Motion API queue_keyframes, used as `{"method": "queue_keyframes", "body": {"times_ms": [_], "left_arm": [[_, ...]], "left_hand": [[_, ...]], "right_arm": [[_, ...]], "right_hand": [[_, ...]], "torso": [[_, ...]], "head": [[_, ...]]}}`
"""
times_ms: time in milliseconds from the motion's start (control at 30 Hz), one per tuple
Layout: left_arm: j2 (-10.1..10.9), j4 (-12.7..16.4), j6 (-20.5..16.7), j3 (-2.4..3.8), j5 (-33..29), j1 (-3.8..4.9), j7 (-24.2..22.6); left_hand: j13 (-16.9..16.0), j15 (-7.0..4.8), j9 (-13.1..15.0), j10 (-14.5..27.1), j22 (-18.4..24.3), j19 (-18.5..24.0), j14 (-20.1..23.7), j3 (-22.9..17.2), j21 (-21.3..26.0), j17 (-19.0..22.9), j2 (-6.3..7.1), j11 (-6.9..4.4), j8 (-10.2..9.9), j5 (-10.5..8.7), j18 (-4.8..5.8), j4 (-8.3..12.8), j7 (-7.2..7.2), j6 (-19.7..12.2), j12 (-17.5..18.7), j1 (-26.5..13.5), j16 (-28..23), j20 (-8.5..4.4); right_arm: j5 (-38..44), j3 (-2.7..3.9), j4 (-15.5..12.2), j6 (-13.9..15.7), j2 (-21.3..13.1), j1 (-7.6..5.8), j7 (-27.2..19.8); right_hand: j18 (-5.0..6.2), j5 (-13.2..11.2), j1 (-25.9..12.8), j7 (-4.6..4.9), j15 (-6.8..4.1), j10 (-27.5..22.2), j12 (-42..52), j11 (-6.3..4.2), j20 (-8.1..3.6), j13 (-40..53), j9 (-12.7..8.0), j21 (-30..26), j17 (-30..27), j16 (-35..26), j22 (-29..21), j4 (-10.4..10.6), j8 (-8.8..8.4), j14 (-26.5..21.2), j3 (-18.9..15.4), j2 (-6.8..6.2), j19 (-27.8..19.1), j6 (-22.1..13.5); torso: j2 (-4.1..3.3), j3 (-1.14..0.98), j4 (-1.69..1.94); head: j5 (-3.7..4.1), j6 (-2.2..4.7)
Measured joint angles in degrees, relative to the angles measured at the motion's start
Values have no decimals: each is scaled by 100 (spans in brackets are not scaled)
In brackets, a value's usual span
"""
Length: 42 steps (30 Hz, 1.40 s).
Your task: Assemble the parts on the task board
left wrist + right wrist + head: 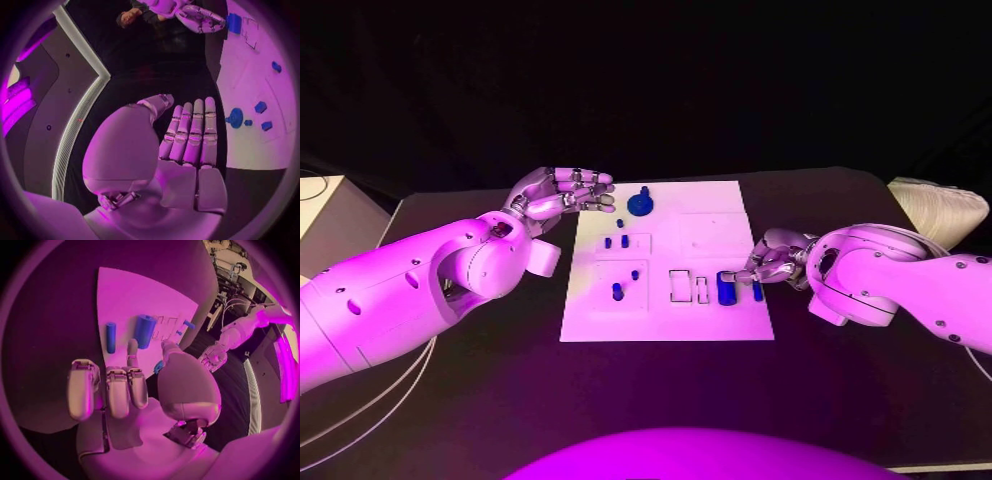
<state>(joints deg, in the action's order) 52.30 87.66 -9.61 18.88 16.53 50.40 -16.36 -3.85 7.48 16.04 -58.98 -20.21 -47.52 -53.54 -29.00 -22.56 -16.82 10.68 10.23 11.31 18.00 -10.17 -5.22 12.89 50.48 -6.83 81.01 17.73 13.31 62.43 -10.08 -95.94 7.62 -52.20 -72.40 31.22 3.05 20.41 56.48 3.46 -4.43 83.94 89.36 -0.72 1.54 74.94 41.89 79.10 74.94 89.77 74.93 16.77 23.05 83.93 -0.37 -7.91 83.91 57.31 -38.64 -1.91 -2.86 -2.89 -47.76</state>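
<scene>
Nearest to us, our right hand [773, 262] sits at the right edge of the task board [711, 225], its fingers [117, 390] partly curled with a thick blue cylinder held at their tips. A thinner blue pin [759, 291] lies on the board beside it. Our left hand [567, 192] hovers off the board's far left corner, fingers [194, 132] straight and side by side, holding nothing. Just beyond those fingertips a round blue part with a stem [640, 203] rests on the board. Three smaller blue pieces [619, 236] lie near it, and two short blue pegs [626, 283] further along toward our right hand.
</scene>
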Motion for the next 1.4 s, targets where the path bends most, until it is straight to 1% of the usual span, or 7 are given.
{"method": "queue_keyframes", "body": {"times_ms": [533, 933, 1100, 1167, 1233, 1300, 1400], "left_arm": [[4, 6, 1, 0, -1, 0, 0], [17, 10, 2, 0, -1, -1, 3], [20, 11, 2, 0, -1, -1, 4], [19, 11, 2, 0, -1, -1, 4], [18, 9, 3, 0, -1, -1, 5], [12, 3, 3, 0, -1, -1, 5], [7, -1, 3, 0, -1, -1, 6]], "left_hand": [[0, 0, -4, 0, 12, 0, 0, 0, 22, -11, 0, 0, 0, 0, 0, 0, 0, 0, 0, 0, 0, 0], [1, 0, -4, 0, 12, 0, 0, 0, 22, -10, 0, 0, 0, 0, 0, 0, 0, 0, 0, 0, 0, 0], [1, 0, -4, 0, 19, 0, 0, 0, 22, -18, 0, 0, 0, 0, 0, 0, 0, 0, 0, 0, -24, 0], [1, 0, -4, 0, 19, 0, 0, 0, 22, -18, 0, 0, 0, 0, 0, 0, 0, 0, 0, 0, -24, 0], [1, 0, -3, 0, 19, 0, 0, 0, 22, -18, 0, 0, 0, 0, 0, 0, 0, 0, 0, 0, -24, 0], [1, 0, -3, 0, 19, 0, 0, 0, 22, -18, 0, 0, 0, 0, 0, 0, 0, 0, 0, 0, -23, 0], [1, 0, -3, 0, 19, 0, 0, 0, 22, -18, 0, 0, 0, 0, 0, 0, 0, 0, 0, 0, -23, 0]], "right_arm": [[388, -33, 354, -51, 359, 183, 104], [530, -10, 467, -144, 511, 267, 98], [555, -5, 459, -120, 538, 288, 71], [555, 1, 413, -77, 549, 301, 29], [555, 3, 388, -24, 548, 309, 8], [553, -3, 362, 57, 520, 321, -9], [519, -11, 302, 196, 473, 343, -21]], "right_hand": [[0, -24, 53, -16, 1, 0, 0, 1, 0, -1, 53, 0, -1, 0, -1, 15, 47, 0, -48, 52, 0, 17], [0, -59, 146, -43, -20, 21, 0, -21, -20, -1, 138, 0, -1, 0, -3, -16, 94, 21, -112, 143, 20, 47], [0, -37, 421, -43, -40, -1, -9, -42, -33, -2, 192, 0, -1, 0, -1, -10, 103, 1, -114, 229, 7, 47], [0, 56, 788, -80, -41, 10, -22, -52, -43, -2, 227, 0, -2, 0, 2, -22, 85, 1, 142, 331, 1, 2], [0, 36, 996, -67, -71, 6, -22, -81, -62, -2, 237, 0, -2, 0, 2, 117, 79, 12, 312, 279, 20, -13], [1, 227, 1186, -86, -81, -1, -22, -102, -83, -2, 228, 0, -2, 0, 2, 365, 56, 1, 561, 98, 0, -17], [0, 305, 1378, -91, -81, -1, -22, -102, -95, -2, 258, 3, -2, 0, 2, 702, 8, 1, 962, -94, 11, -14]], "torso": [[-7, -1, -10], [-6, -1, -6], [-5, 3, -5], [-5, 3, -5], [-5, 4, -5], [-5, 7, -5], [-6, 6, -5]], "head": [[8, -23], [9, -50], [10, -56], [10, -58], [10, -59], [10, -59], [13, -59]]}}
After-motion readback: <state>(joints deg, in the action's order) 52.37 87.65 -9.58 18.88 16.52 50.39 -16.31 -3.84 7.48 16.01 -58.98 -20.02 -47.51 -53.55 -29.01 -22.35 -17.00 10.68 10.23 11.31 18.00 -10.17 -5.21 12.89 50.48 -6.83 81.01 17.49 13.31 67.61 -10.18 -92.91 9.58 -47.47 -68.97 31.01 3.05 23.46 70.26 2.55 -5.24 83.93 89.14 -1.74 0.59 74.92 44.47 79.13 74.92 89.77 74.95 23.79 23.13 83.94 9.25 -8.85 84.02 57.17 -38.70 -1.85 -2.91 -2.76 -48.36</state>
